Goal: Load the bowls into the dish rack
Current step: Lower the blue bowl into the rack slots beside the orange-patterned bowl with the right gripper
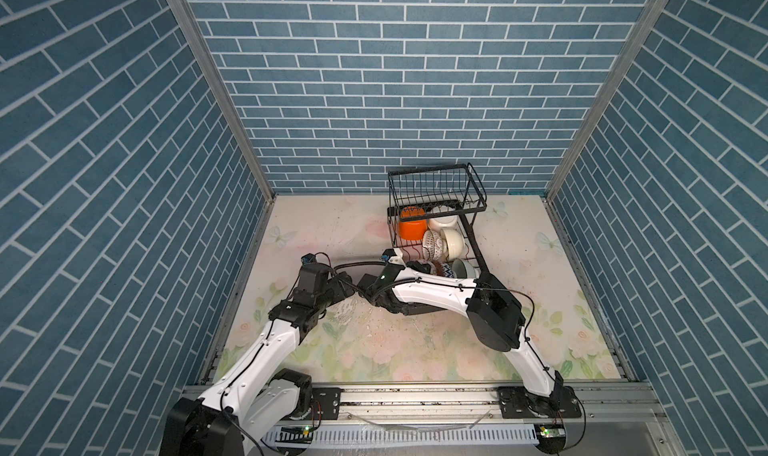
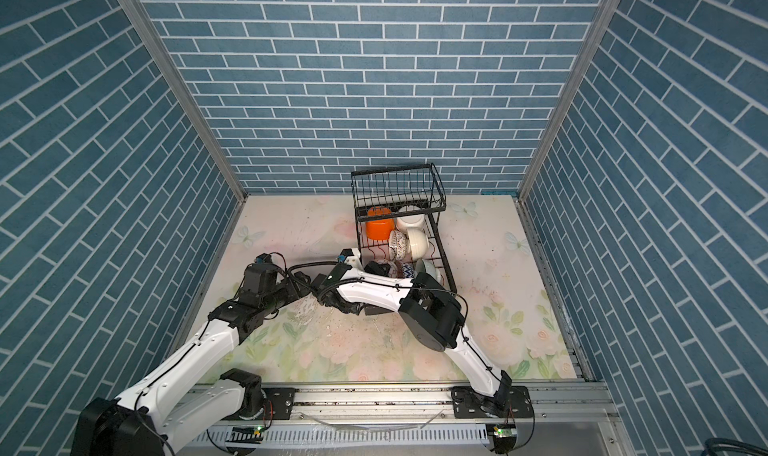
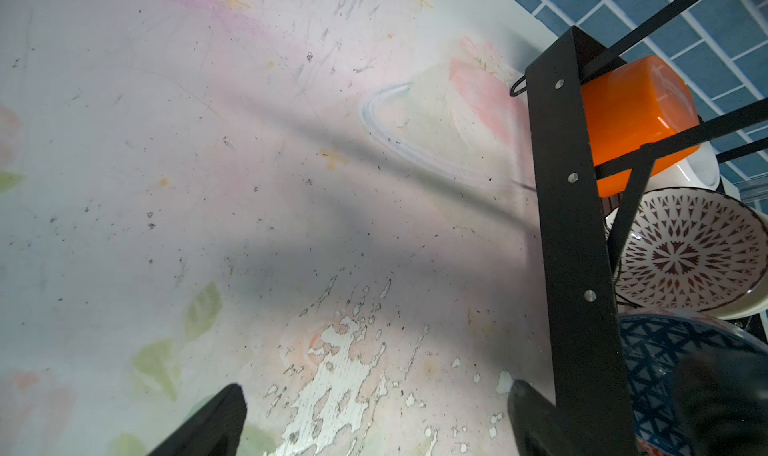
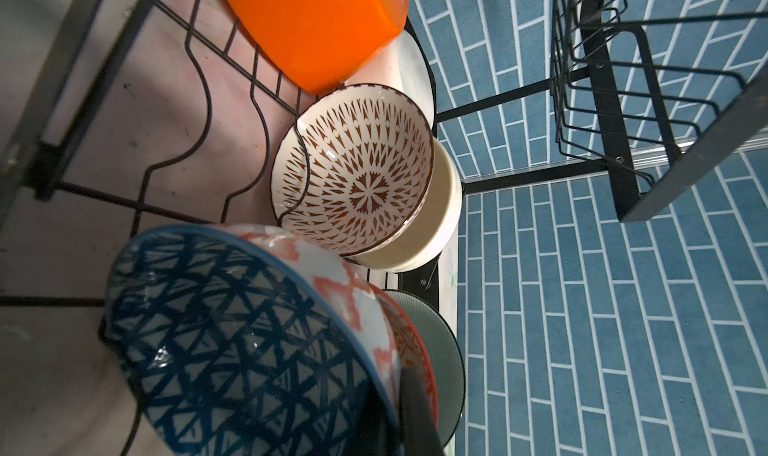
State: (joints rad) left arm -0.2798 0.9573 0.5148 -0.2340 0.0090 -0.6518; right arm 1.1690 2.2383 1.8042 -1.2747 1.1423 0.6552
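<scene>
The right pincer (image 4: 409, 416) is pressed together on the rim of the blue lattice bowl (image 4: 232, 333), one dark finger (image 4: 415, 408) lying over the rim's edge. That bowl stands tilted on its side at the near end of the dish rack (image 1: 473, 242), its blue crosshatch inside facing the wrist camera; an orange-and-white patterned bowl (image 4: 357, 304) nests right behind it, and a pale green ribbed bowl (image 4: 440, 350) stands behind that. Further along the rack's base, a brown-patterned bowl (image 4: 357, 171) leans against a cream bowl (image 4: 432, 225), held by a curved divider wire. Beyond them, under the raised basket (image 1: 436, 184), an orange bowl (image 1: 411, 229) lies beside a white bowl (image 1: 444, 223).

The left pincer (image 3: 374, 416) is spread wide and holds nothing; it hangs over the bare floral surface (image 3: 208, 184) just beside the rack's black side bar (image 3: 573, 225), one finger (image 3: 528, 408) close to that bar.

In both top views the two forearms meet just left of the rack's near end. The surface to the left of the rack and to its right lies open up to the blue tiled walls (image 1: 415, 80).
</scene>
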